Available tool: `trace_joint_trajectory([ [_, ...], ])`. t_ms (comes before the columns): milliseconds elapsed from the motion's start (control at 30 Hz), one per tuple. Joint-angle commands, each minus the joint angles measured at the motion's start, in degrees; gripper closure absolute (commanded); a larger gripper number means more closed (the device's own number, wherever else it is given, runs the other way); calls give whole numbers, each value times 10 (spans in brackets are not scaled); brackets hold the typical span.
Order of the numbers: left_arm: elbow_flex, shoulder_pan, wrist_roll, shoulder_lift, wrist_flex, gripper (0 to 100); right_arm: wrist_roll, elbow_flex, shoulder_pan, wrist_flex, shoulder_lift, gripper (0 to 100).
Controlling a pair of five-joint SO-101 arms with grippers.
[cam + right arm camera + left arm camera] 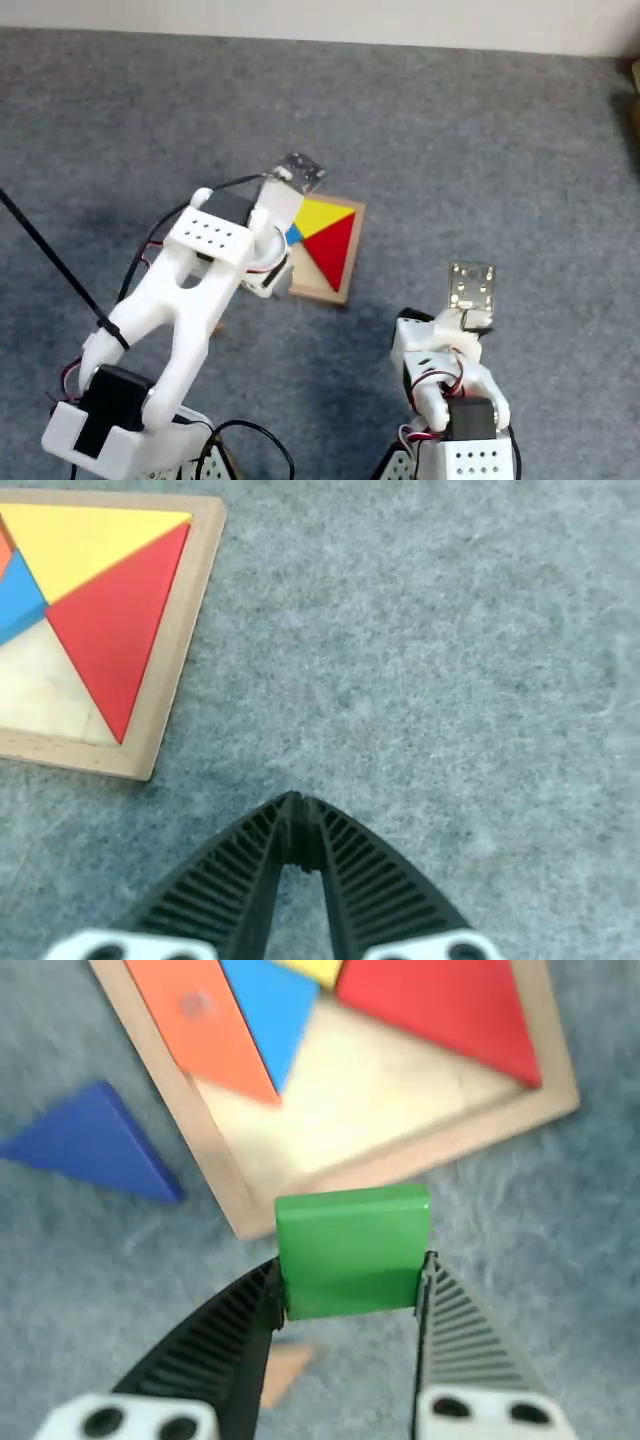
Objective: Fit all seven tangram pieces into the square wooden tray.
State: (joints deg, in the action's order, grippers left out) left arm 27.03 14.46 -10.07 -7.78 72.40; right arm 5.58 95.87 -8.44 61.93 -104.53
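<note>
Green square (352,1235) is what I see pinched in the left gripper (352,1263), gripped on 2 opposite sides. It hangs at a corner of the tray (440,1143), its far edge overlapping the rim. 4 pieces lie inside: orange piece (200,1020), blue piece (270,1005), yellow piece (315,968) and red piece (450,1005), with bare wood on the side nearest the square. A faint mark on the orange piece is too blurred to read. A navy triangle (95,1145) rests on the carpet (450,630) just outside the rim. The right gripper (300,845) is pressed together over open carpet, well apart from the tray.
</note>
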Motion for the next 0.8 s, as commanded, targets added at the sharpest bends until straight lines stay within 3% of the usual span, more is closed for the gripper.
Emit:
trace_joint_trajectory([
  [0, -23, 28, -59, -22, -30, 887, 4, 80, 8, 0, -7, 994],
  [200, -50, 47, -67, -11, -31, 886, 4, 80, 8, 0, -7, 994],
  [367, -144, 43, -65, 99, -25, 854, 4, 80, 8, 0, -7, 994],
  [600, -310, 30, -62, 230, 70, 851, 4, 80, 8, 0, -7, 994],
  [767, -396, 18, 18, 240, 80, 848, 4, 80, 8, 0, -7, 994],
])
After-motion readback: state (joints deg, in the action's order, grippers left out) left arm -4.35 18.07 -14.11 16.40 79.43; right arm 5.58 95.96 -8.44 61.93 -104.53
